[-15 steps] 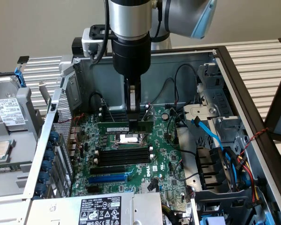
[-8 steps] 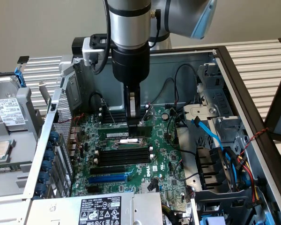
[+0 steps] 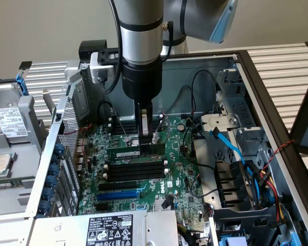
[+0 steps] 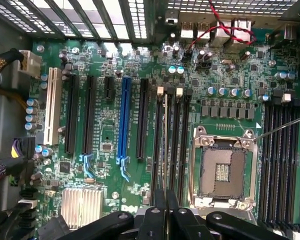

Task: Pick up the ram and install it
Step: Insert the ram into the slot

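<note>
1. Firstly, nearest the exterior camera, a grey power supply [image 3: 113, 228] with a mostly black label lies along the front edge of the open computer case [image 3: 258, 91].
2. Just behind it, the green motherboard [image 3: 182, 179] lies flat on the case floor. A blue expansion slot [image 3: 118, 195] runs across it, and beyond that slot sits a bank of long black memory slots [image 3: 136, 169], parallel to it.
3. At the far edge of that bank the ram [image 3: 131, 152] stands on its long edge, lined up with the slots, its white label strip facing the camera. Whether it is seated in a slot cannot be told.
4. The fingers [image 3: 145, 130] come straight down onto the ram, a little toward the exterior view's right of its middle. They are almost closed and clamp the thin board between them.
5. In the wrist view the fingers [image 4: 159, 215] pinch the ram [image 4: 165, 135], seen edge-on as a thin pale line among the black slots. The open CPU socket [image 4: 224, 170] lies near those slots.
6. The silver and black arm [image 3: 139, 46] rises straight up from the fingers.
7. At the exterior view's left a hard drive [image 3: 7, 120] sits in a swung-out tray. At the right, blue cables [image 3: 231, 148] run through the drive bay.
8. Farthest back, a white slatted surface [image 3: 285, 61] carries the case.
</note>
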Action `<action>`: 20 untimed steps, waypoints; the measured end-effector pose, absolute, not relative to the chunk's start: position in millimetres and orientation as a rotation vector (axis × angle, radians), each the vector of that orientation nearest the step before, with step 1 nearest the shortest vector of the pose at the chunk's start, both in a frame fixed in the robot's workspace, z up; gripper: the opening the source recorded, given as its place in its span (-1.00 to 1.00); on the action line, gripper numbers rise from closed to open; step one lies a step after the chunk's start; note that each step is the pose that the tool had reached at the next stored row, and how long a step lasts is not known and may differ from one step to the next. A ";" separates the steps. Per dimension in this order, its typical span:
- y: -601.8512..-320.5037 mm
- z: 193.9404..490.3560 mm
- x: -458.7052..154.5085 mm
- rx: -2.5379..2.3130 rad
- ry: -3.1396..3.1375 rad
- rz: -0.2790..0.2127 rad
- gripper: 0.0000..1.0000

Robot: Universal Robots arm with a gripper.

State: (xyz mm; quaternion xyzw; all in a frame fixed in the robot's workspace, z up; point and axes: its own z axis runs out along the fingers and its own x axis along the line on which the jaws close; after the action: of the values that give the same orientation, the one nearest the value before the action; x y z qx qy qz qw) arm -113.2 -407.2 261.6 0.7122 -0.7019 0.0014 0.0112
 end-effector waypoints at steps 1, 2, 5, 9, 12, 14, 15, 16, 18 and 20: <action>-407.3 259.8 -113.4 2.222 -2.190 0.006 -0.75; -407.5 258.0 -113.6 2.223 -2.190 0.006 -0.75; -408.2 252.4 -114.6 2.222 -2.192 0.007 -0.75; -408.3 245.3 -114.9 2.197 -2.218 0.008 -0.75; -408.3 242.5 -115.0 2.164 -2.250 0.009 -0.75; -408.3 242.5 -115.0 2.163 -2.251 0.009 -0.75; -408.3 242.5 -115.0 2.163 -2.251 0.009 -0.75; -408.3 242.2 -115.1 2.163 -2.251 0.009 -0.75; -408.3 240.4 -117.9 2.167 -2.255 0.017 -0.75; -408.4 238.7 -121.0 2.172 -2.261 0.029 -0.75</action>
State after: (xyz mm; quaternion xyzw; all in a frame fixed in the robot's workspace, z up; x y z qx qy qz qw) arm -121.0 -408.4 238.7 0.6928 -0.7211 0.0093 0.0031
